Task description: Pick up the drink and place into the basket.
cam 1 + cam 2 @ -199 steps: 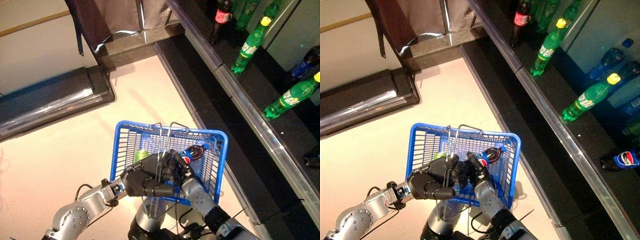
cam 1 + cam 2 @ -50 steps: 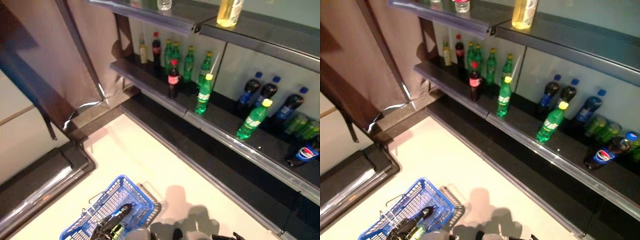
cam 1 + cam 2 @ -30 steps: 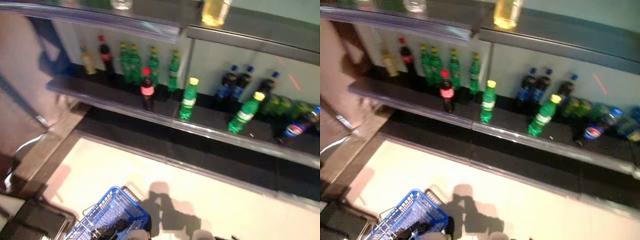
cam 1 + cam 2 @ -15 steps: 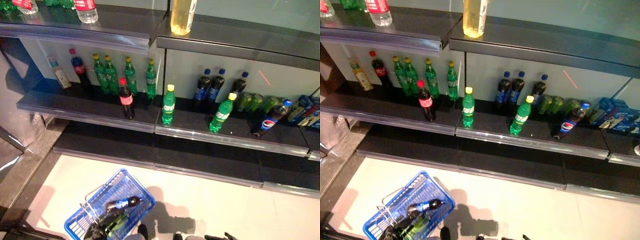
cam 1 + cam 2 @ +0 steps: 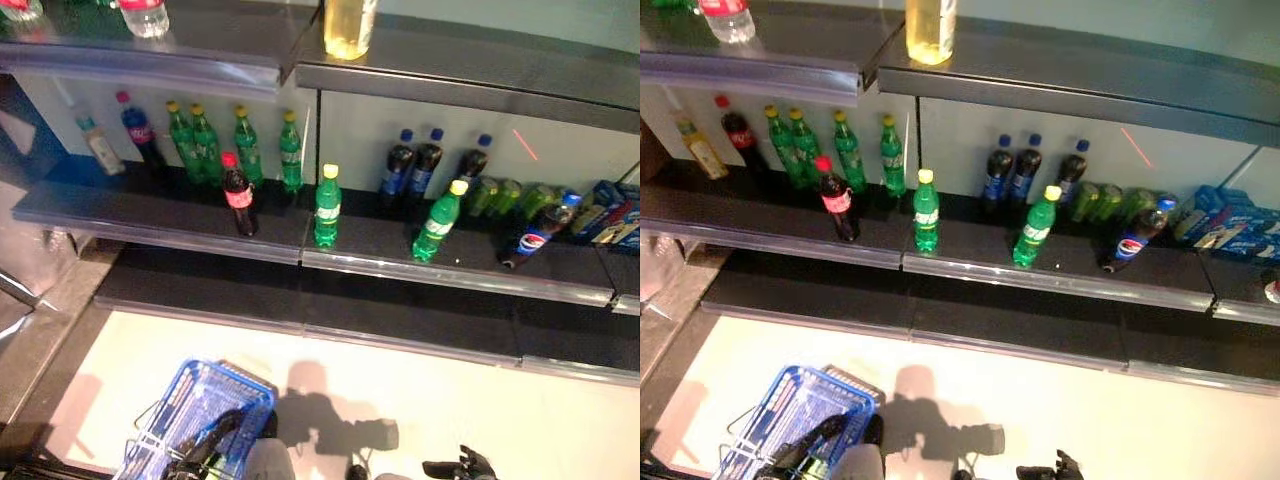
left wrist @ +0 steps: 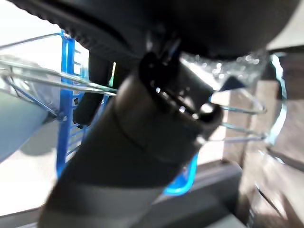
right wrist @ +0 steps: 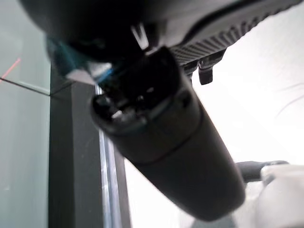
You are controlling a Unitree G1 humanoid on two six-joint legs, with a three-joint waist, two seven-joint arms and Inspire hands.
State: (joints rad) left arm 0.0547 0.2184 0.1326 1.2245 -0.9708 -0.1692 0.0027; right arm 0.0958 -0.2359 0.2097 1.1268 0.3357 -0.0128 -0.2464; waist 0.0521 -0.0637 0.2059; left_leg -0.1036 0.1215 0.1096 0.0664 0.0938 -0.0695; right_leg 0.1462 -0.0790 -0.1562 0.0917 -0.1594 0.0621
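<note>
Bottles [image 5: 328, 207] stood upright on the shelf [image 5: 440, 268], well ahead of the right hand [image 5: 462, 466], which looked relaxed and empty; left hand was closed on the basket's handle.

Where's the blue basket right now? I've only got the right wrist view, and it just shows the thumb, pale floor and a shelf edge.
Observer: The blue basket is low on the robot's left in the eye views, over the pale floor.
Operator: Anything in it?
Observer: Yes, a dark bottle lies inside it.
Operator: What's nearest on the shelf ahead?
Observer: A green bottle with a yellow cap stands upright near the front edge of the lower shelf.
</note>
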